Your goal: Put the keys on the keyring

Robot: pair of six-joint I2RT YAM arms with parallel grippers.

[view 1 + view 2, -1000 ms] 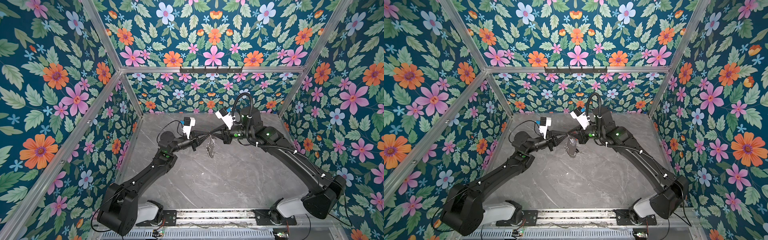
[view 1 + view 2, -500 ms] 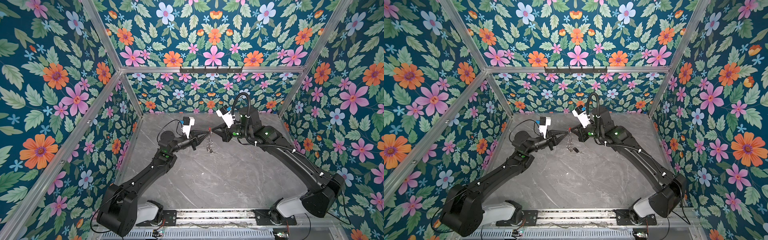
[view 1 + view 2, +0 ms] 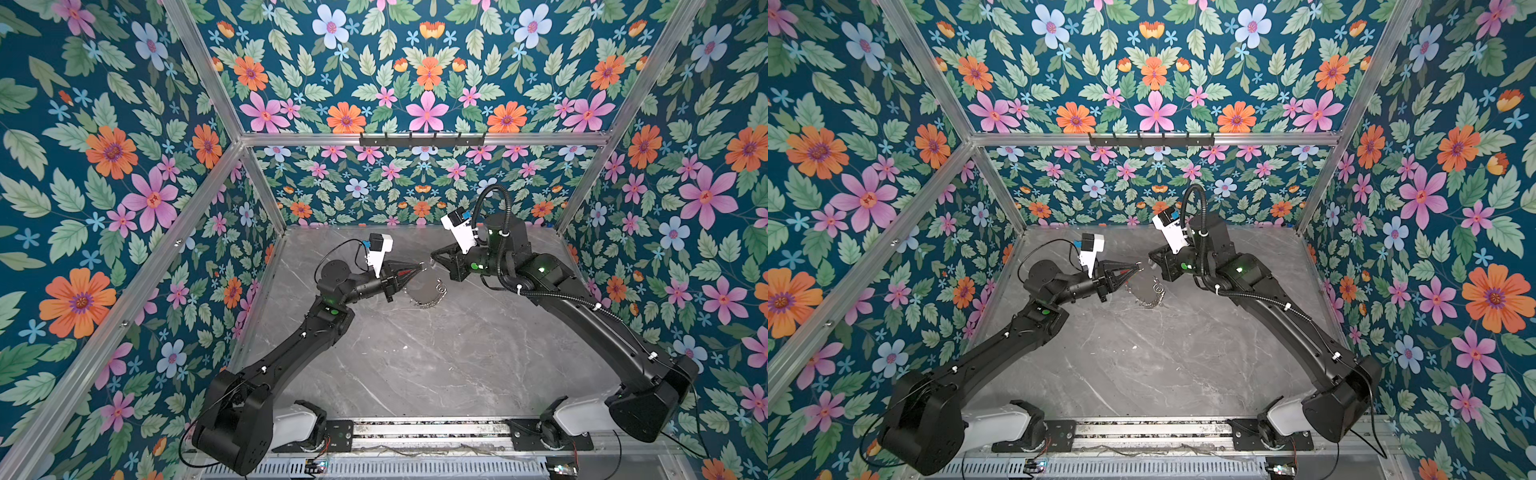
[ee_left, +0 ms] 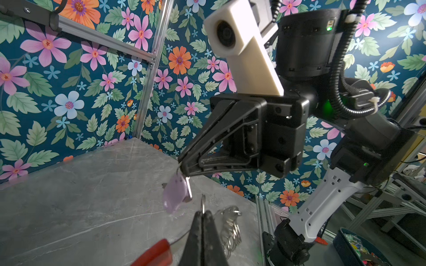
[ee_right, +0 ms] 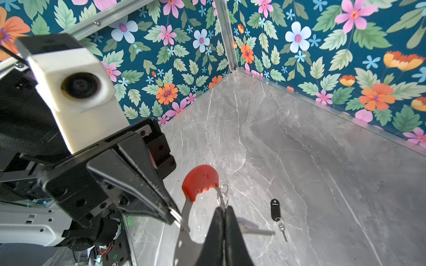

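Keyring [image 4: 156, 253] was held clear of the table [image 3: 415, 374], toward its far edge and about midway between its side edges. The left gripper [image 4: 201, 216] was pinched shut on the thin hoop, near the red section. The right gripper [image 4: 183, 169] was shut on the tiny ring of the lilac tag [image 4: 176, 193], which hung just beside the hoop. Whether that ring was already on the hoop could not be told. The black tag [image 5: 275, 209] lay flat on the table, not yet taken up.

Judgement: the step in hand was threading the lilac tag's ring onto the hoop. It called for a steady hoop with its entry exposed, the tag's ring presented square to it, and the loose silver rings [image 4: 230, 221] held off that entry.

The left wrist view showed the lilac tag whole and the silver rings bunched. Only the right wrist view showed the black tag. Both top views showed the grippers tip to tip, but the tags were too small to make out.
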